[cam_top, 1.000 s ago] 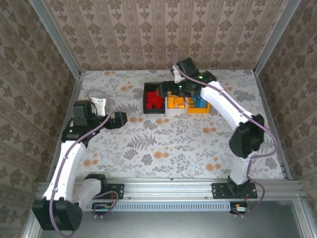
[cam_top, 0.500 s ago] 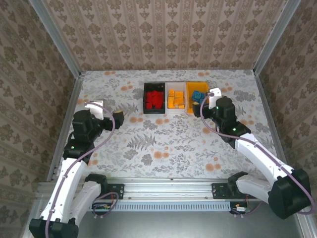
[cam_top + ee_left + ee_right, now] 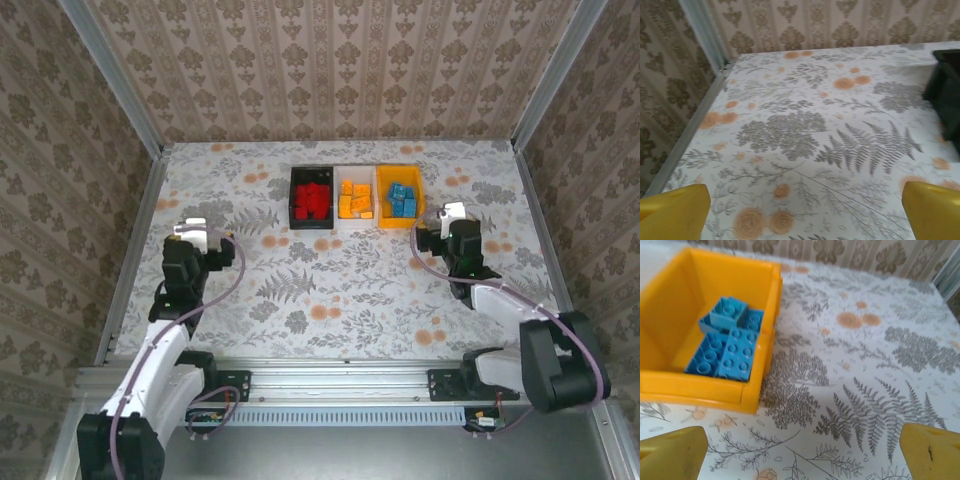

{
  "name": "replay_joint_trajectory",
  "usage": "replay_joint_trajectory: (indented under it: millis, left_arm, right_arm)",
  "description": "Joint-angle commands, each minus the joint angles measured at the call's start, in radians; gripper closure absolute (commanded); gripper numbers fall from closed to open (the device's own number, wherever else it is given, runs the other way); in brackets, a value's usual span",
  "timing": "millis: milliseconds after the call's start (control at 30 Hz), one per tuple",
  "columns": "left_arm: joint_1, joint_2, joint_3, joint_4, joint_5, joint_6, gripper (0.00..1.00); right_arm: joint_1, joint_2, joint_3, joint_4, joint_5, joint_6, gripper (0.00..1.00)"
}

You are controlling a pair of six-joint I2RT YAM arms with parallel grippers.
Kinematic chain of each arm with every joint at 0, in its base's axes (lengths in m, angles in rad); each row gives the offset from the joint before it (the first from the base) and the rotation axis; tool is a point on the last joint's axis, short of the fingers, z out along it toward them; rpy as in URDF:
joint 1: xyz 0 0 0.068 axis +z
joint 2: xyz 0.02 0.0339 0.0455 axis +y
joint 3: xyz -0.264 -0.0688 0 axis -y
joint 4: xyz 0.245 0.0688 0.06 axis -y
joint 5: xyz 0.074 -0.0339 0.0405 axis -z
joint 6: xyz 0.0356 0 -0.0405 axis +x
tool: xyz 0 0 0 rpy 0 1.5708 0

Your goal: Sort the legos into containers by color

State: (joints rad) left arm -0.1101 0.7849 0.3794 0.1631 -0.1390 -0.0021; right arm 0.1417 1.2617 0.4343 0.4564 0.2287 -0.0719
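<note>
Since we can't spot a single loose brick on the table point(image 3: 330, 290), the sort looks done to us: the red legos point(image 3: 313, 200) sit in the black bin point(image 3: 292, 198), the orange-yellow legos point(image 3: 355, 200) are in the white bin point(image 3: 356, 224) right beside it, and the blue legos point(image 3: 725, 352) are in the orange-yellow bin point(image 3: 695, 390) at the right end of the row. So what could go wrong now is mostly undoing finished work. The right fingers point(image 3: 670, 452) hang low and near that orange-yellow bin's front corner, and our guess is that any forward or leftward sweep from there would clip the wall and shove the bin, which touches its neighbour, so the whole row could slide. The blue bricks are piled loosely, with one tilted up at the back, so a hard knock might pop one out onto the table. We'd also watch for a brick hiding behind an arm, since the overhead view can't rule that out. As for the grip: the right fingers are spread wide with nothing between them and touch nothing. The left fingers point(image 3: 675, 207) are just as wide, empty, and hover over bare table well off to the left of the bins.
</note>
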Motion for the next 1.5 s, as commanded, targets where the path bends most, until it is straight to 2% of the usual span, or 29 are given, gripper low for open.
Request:
replay_joint_trajectory:
  millis: [0, 200, 500, 733, 833, 1033, 1267, 1367, 1467]
  left_arm:
    - [0.057, 0.071, -0.007, 0.152, -0.024, 0.025, 0.00]
    - [0.117, 0.264, -0.020, 0.317, 0.025, 0.017, 0.00]
    - [0.112, 0.564, 0.008, 0.553, 0.103, 0.017, 0.00]
    - [0.109, 0.720, -0.003, 0.723, 0.123, 0.038, 0.00]
    - [0.098, 0.755, -0.028, 0.805, 0.122, 0.055, 0.00]
    - [0.092, 0.751, -0.059, 0.855, 0.103, 0.050, 0.00]
    - [0.051, 0.760, -0.111, 0.962, 0.050, 0.084, 0.00]
    - [0.047, 0.762, -0.101, 0.952, 0.030, 0.082, 0.00]
    - [0.061, 0.758, -0.059, 0.865, 0.017, 0.059, 0.00]
  right_arm:
    - [-0.004, 0.053, -0.006, 0.166, -0.015, 0.006, 0.00]
    - [-0.014, 0.105, -0.007, 0.218, -0.029, 0.014, 0.00]
    - [-0.040, 0.123, -0.012, 0.260, -0.060, 0.032, 0.00]
    - [-0.052, 0.174, -0.025, 0.318, -0.072, 0.051, 0.00]
    - [-0.059, 0.191, -0.025, 0.337, -0.076, 0.055, 0.00]
    - [-0.070, 0.218, -0.034, 0.380, -0.079, 0.067, 0.00]
    - [-0.071, 0.252, -0.098, 0.526, -0.108, 0.057, 0.00]
    - [-0.071, 0.273, -0.136, 0.613, -0.117, 0.055, 0.00]
    - [-0.071, 0.268, -0.152, 0.637, -0.123, 0.055, 0.00]
